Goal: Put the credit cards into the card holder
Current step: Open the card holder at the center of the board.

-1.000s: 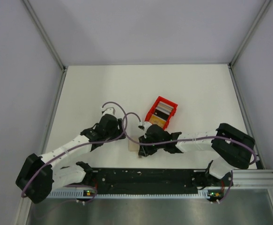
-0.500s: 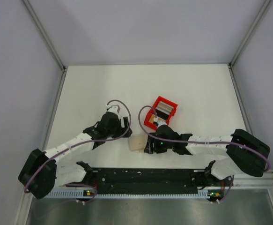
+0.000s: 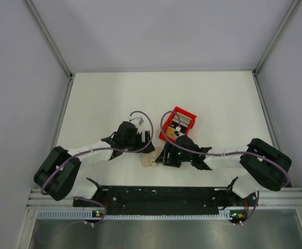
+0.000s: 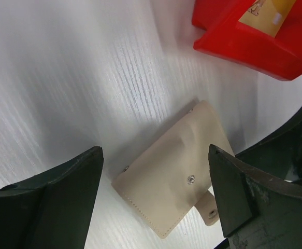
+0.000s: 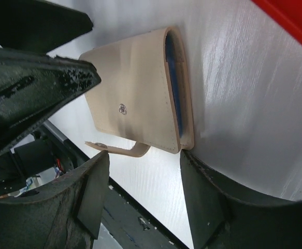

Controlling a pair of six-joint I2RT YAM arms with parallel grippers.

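Beige and soft, the card holder [image 3: 148,160] lies folded shut on the white table [image 3: 109,98], close to the near edge and directly between the two arms. Its snap strap sticks out at one corner, unfastened. The right wrist view shows a blue strip inside the fold; whether that is lining or a card, I cannot tell.

The left tool [image 4: 155,150] hangs over it with fingers spread wide and the wallet framed in the gap, gripping nothing. The right tool [image 5: 145,155] comes in from the opposite side, also parted and empty, its fingers on either side of the strap end but not closed on it.

Just beyond, the red tray [image 3: 186,111] holds the credit cards [image 3: 177,123], stacked on edge, with a gold one [image 4: 267,13] showing in the left wrist view. None has been lifted out.

This looks like the opening step: getting the wallet open before any card goes in. The next move likely calls for one tool to pin one flap against the table while the other catches the free edge or strap and peels it back. The material is thin and lies flat, so a finger may slide over it or push the whole wallet along instead.
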